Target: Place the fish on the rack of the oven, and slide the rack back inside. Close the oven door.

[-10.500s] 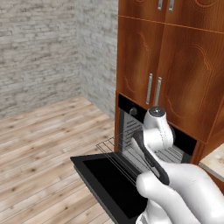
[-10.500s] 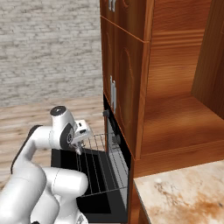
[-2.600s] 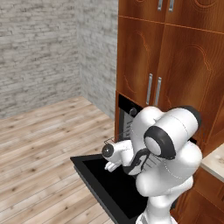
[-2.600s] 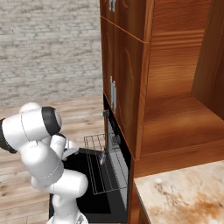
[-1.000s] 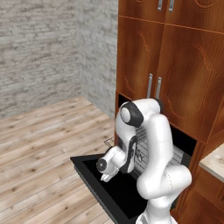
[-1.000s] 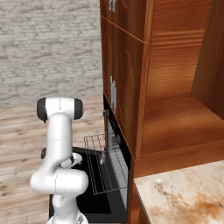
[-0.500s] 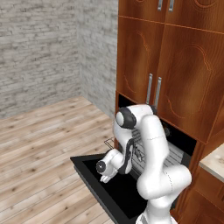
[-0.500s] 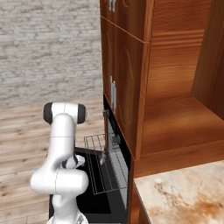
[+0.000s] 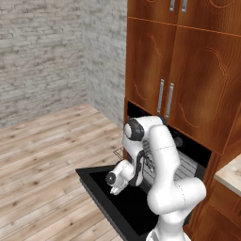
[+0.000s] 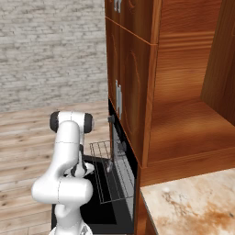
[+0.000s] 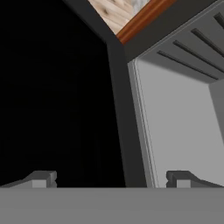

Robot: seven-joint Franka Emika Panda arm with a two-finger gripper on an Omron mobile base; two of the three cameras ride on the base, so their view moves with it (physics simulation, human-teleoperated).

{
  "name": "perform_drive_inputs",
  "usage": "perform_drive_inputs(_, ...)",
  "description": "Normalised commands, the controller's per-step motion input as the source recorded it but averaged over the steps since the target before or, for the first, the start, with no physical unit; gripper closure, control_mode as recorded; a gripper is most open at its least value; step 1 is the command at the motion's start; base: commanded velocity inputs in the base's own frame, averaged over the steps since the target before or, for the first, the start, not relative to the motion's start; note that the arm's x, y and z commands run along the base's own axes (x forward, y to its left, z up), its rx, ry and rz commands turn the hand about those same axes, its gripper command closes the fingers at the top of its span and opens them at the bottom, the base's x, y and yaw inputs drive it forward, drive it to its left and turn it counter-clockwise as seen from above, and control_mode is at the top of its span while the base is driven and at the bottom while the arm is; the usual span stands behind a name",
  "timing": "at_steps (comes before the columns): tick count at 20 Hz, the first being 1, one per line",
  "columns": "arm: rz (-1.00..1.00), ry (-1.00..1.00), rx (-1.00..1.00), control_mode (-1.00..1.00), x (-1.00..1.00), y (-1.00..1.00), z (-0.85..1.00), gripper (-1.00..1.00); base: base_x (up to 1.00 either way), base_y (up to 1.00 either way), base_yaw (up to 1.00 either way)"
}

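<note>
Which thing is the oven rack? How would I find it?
Look at the tall reddish-brown wooden cabinets, then lower, to the black built-in oven with its flat black door dropped open. The thin silver wire grid rack sticks out above that door; unlike its solid neighbours, you can see through it.

Both base views look forward and down from behind the arm, one from its left, one from its right, sharing the oven [image 9: 188, 155] [image 10: 120, 151] and its lowered door [image 9: 122, 202] [image 10: 94, 202]. The hand view sits very close over the door [image 11: 52, 109], facing the oven's cavity [image 11: 179, 118].
</note>
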Motion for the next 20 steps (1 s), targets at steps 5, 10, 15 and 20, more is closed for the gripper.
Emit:
perform_drive_inputs(5, 0.00, 0.00, 0.00, -1.00, 0.32, -0.36, -0.25, -1.00, 0.00, 0.00, 0.00)
perform_drive_inputs(10, 0.00, 0.00, 0.00, -1.00, 0.28, -0.53, -0.11, -1.00, 0.00, 0.00, 0.00)
perform_drive_inputs(15, -0.01, 0.00, 0.00, -1.00, 0.25, -0.85, 0.00, -1.00, 0.00, 0.00, 0.00)
perform_drive_inputs(20, -0.01, 0.00, 0.00, -1.00, 0.25, -0.92, 0.00, -1.00, 0.00, 0.00, 0.00)
